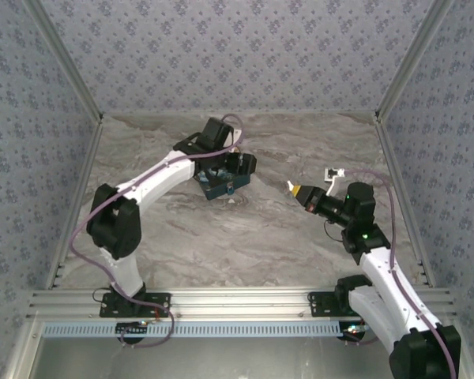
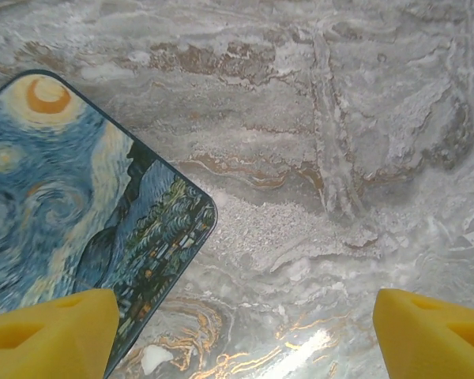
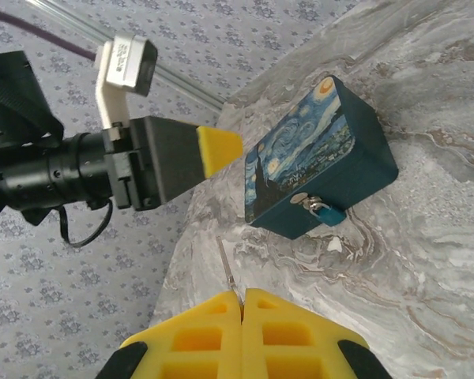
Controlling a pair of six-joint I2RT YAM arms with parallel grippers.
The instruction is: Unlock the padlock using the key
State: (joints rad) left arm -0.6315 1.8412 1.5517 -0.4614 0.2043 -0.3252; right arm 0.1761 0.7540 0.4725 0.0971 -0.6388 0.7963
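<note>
The right gripper (image 3: pixel 241 298) pinched the key (image 3: pixel 230 268) in closed jaws, well apart from the padlock (image 3: pixel 325 210) on the box (image 3: pixel 316 150) front, the left gripper's (image 2: pixel 241 316) jaws gaped empty, and insertion and turning remained.

The padlock (image 3: pixel 327 212) hangs on the side of the box (image 3: pixel 308 158), which sits on the table (image 3: pixel 442 260).

Open table (image 3: pixel 426 268) before padlock (image 3: pixel 326 211), box (image 3: pixel 316 150) behind
</note>
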